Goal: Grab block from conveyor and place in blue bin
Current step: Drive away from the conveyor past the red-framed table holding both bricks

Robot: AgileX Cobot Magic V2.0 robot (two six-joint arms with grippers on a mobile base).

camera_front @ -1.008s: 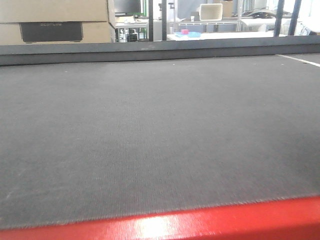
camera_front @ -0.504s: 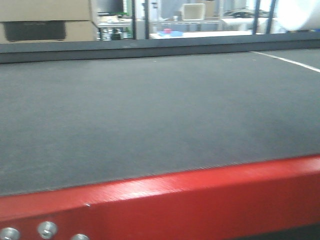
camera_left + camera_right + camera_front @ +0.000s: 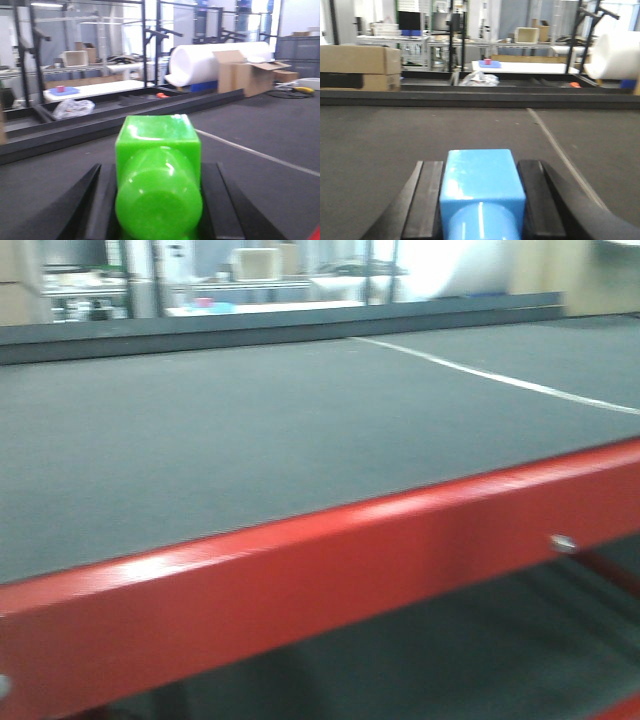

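Observation:
The conveyor (image 3: 200, 440) is a wide dark grey woven belt with no block lying on it. My left gripper (image 3: 159, 169) is shut on a bright green block (image 3: 157, 145), held just above the belt (image 3: 260, 135). My right gripper (image 3: 480, 165) is shut on a light blue block (image 3: 481, 175), also just above the belt (image 3: 380, 140). Neither gripper shows in the front view. No blue bin can be made out in any view.
A red frame (image 3: 300, 560) edges the belt's near side and a dark rail (image 3: 250, 328) its far side. A white line (image 3: 480, 373) crosses the belt. Behind the rail are a white roll (image 3: 215, 62), cardboard boxes (image 3: 245, 75) and a crumpled plastic bag (image 3: 72, 107).
The front view has swung to the right and back: the red frame edge has risen in the picture, and the white line and background have slid left.

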